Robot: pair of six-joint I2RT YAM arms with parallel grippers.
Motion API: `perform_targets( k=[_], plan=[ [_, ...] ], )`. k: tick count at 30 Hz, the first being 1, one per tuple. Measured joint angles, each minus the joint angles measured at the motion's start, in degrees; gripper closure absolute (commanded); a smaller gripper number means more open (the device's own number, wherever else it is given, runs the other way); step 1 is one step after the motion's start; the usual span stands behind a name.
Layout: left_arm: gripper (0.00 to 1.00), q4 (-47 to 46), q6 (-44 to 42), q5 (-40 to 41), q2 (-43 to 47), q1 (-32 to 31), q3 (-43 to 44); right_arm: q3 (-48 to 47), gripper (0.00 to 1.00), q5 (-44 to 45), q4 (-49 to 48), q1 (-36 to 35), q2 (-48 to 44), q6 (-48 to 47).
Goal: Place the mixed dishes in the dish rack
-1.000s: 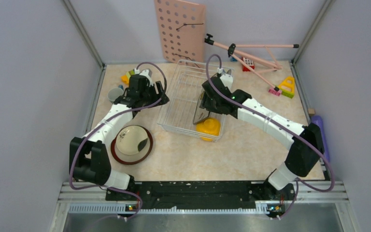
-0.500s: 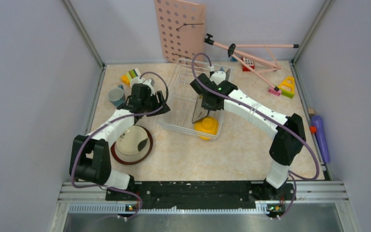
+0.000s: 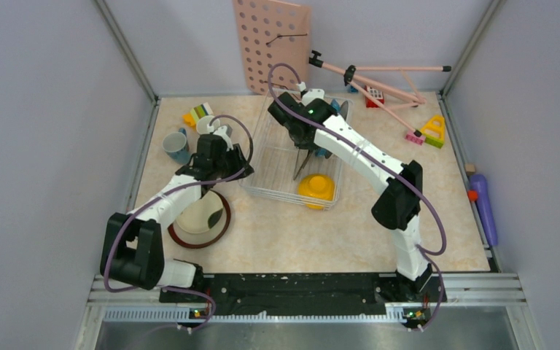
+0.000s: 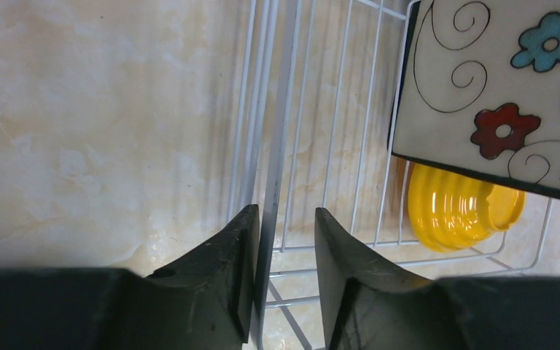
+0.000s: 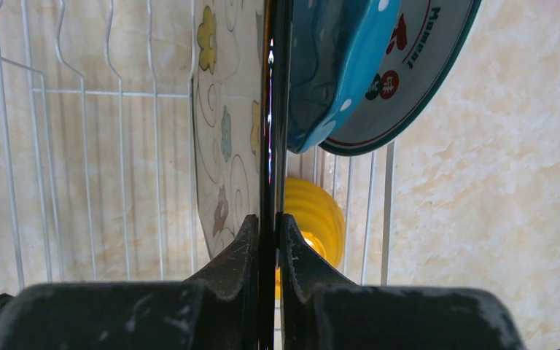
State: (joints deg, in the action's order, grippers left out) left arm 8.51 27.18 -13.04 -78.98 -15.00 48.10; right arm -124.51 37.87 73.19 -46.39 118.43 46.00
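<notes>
The dish rack [image 3: 262, 138] stands at the middle back. My right gripper [image 3: 302, 146] is shut on the black rim of the square flowered plate [image 5: 222, 131], holding it on edge inside the rack [image 5: 80, 146]. Right behind it stand the teal dotted plate [image 5: 335, 65] and the round white patterned plate [image 5: 423, 65]. The yellow bowl [image 3: 316, 187] lies in the rack's near end. My left gripper [image 4: 286, 211] is open and straddles the rack's left rim wire [image 4: 277, 131], its left finger touching the wire. The teal mug [image 3: 176, 145] and the brown-rimmed cream plate [image 3: 200, 219] sit on the table at the left.
The pink pegboard [image 3: 273, 44] leans on the back wall, with a pink tripod [image 3: 379, 76] lying beside it. Toy blocks lie at the back left [image 3: 197, 113] and back right [image 3: 434, 131]. A purple object [image 3: 485, 208] lies at the right edge.
My right arm has carried the flowered plate a little farther back in the rack, more upright. My left gripper has moved nearer, down to the rack's left rim.
</notes>
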Motion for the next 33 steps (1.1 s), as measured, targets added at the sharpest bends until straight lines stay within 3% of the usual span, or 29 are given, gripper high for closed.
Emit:
perform_targets(
  k=[5,9,16,24,33],
  plan=[
    [0.9,1.18,0.57,-0.33,1.18,-1.18,-1.22,-1.99,1.0,2.25,-0.57,0.07,1.25,-5.03],
    [0.99,1.84,0.55,-1.01,1.88,-2.73,-1.73,-1.99,1.0,2.95,-0.96,0.07,1.25,-7.82],
    [1.0,2.64,1.36,-0.52,2.27,-3.56,-1.73,-1.95,1.0,5.2,-3.34,0.04,1.22,-12.66],
    [1.0,2.62,3.43,0.9,3.96,-4.35,-3.02,-1.55,1.0,9.44,-5.66,0.02,0.66,-11.43],
    [1.0,1.07,6.4,0.68,6.14,-5.2,-5.68,10.95,1.0,9.53,-15.1,0.46,-6.12,-11.67]
  ],
)
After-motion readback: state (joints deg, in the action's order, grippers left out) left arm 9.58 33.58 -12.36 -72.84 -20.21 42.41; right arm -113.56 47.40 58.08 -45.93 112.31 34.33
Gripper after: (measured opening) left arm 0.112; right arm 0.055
